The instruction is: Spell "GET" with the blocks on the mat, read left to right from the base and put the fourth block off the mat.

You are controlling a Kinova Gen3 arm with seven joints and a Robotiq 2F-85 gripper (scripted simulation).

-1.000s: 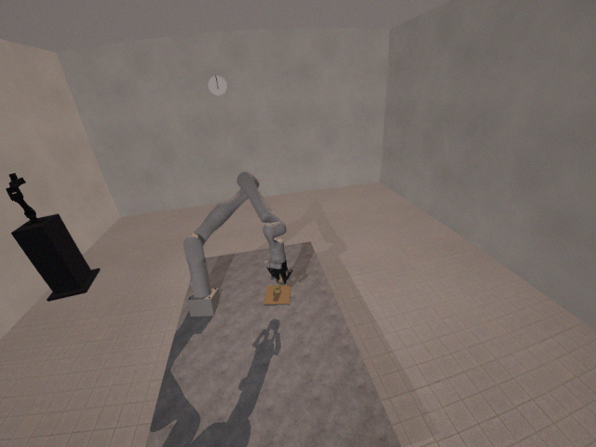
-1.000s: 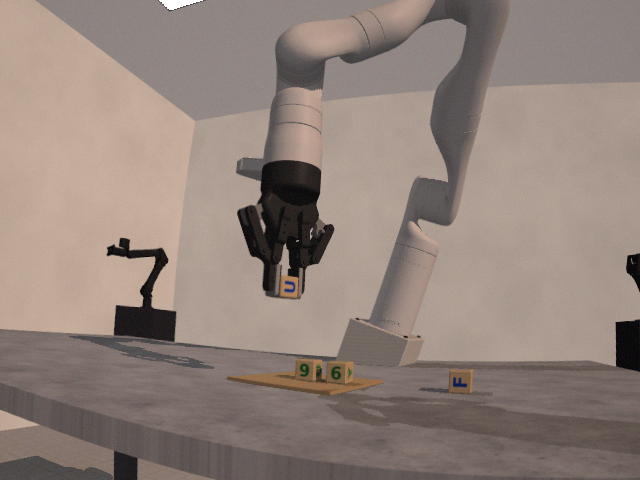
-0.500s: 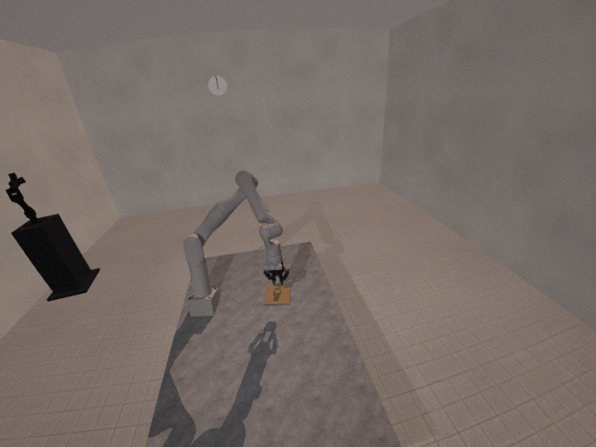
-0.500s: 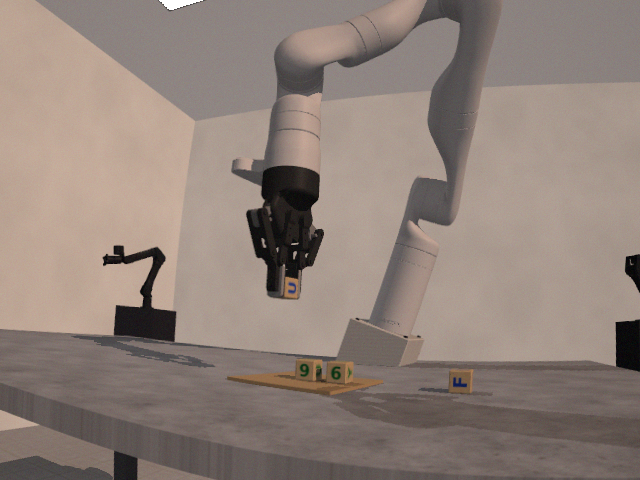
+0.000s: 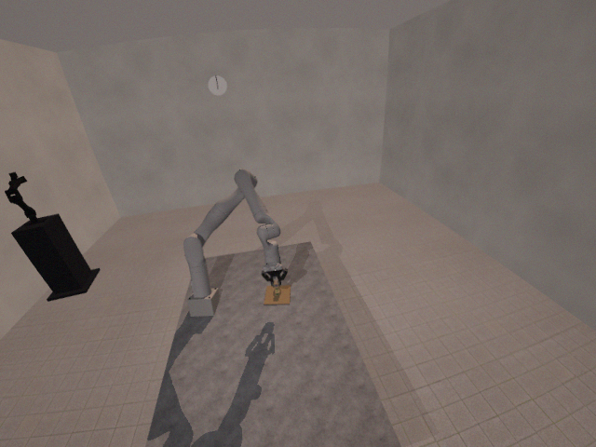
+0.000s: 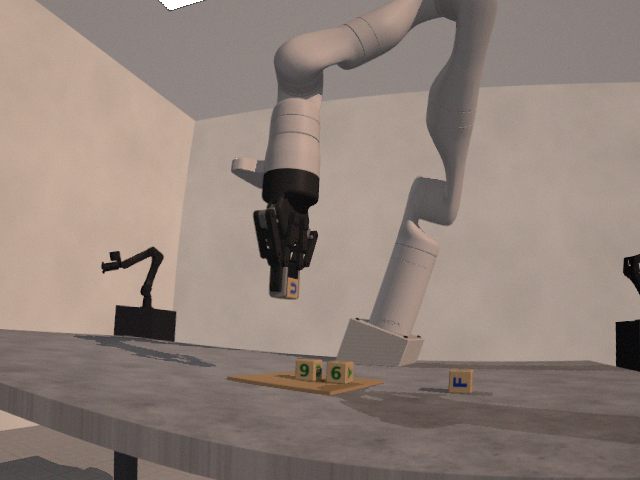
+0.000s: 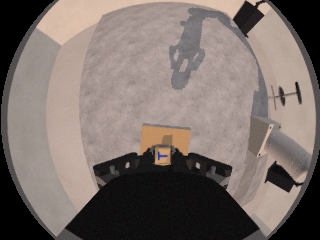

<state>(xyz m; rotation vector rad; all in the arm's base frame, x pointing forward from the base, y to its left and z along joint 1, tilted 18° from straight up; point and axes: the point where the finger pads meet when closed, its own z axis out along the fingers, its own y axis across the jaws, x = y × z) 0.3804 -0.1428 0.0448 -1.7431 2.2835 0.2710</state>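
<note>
My gripper (image 6: 285, 289) hangs high above the tan mat (image 6: 305, 382) and is shut on a wooden block (image 6: 290, 288) with blue letters; one side face shows a U. In the wrist view the held block (image 7: 162, 155) shows a blue T between the fingers, with the mat (image 7: 166, 138) straight below. Two blocks with green marks stand side by side on the mat: the left one (image 6: 308, 369) and the right one (image 6: 339, 372). Their top faces are hidden. A fourth block with a blue F (image 6: 460, 381) lies on the table to the right, off the mat.
The arm's base (image 6: 379, 345) stands behind the mat. A second dark robot on a black pedestal (image 6: 144, 321) is far off at the left. The table's curved front edge (image 6: 206, 444) runs across the near side.
</note>
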